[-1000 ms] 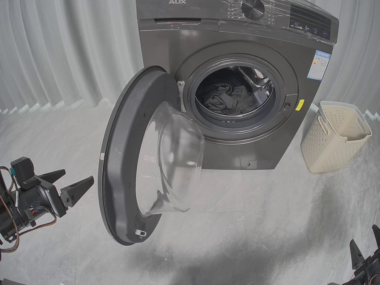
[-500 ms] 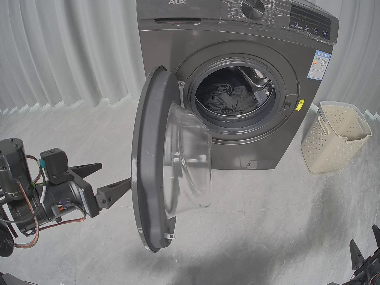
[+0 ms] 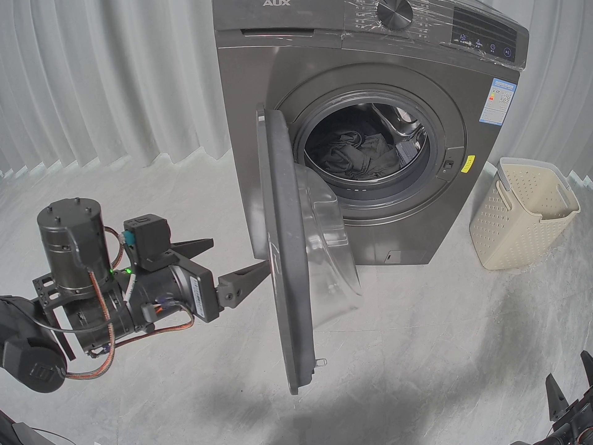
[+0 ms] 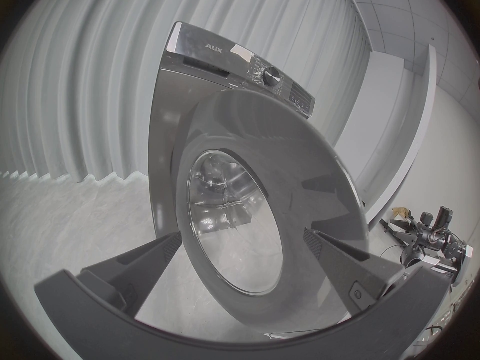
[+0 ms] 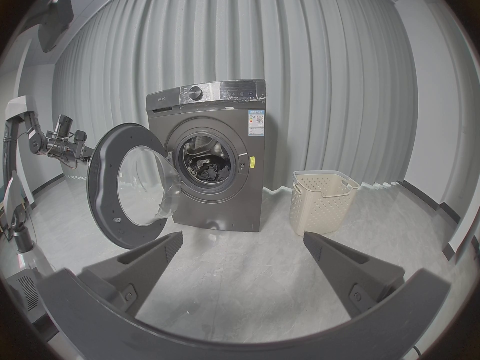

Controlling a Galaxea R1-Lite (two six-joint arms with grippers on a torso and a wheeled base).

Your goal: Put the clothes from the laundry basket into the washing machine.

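Inside, dark crumpled clothes [image 3: 357, 154]

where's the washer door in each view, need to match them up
Head view: door stands nearly edge-on at centre, left of the drum opening, with the left gripper at its outer face.
Left wrist view: door's outer face close up, just beyond that gripper's fingertips.
Right wrist view: door hangs open beside the drum opening, far off.
Shared landmark: the control dial.

One washing machine [image 3: 370, 44], one door [image 3: 285, 248], one laundry basket [image 3: 525, 217], one heap of clothes [image 3: 355, 152], pieces uncountable; one left end effector [image 3: 238, 256], one right end effector [image 5: 241, 237].
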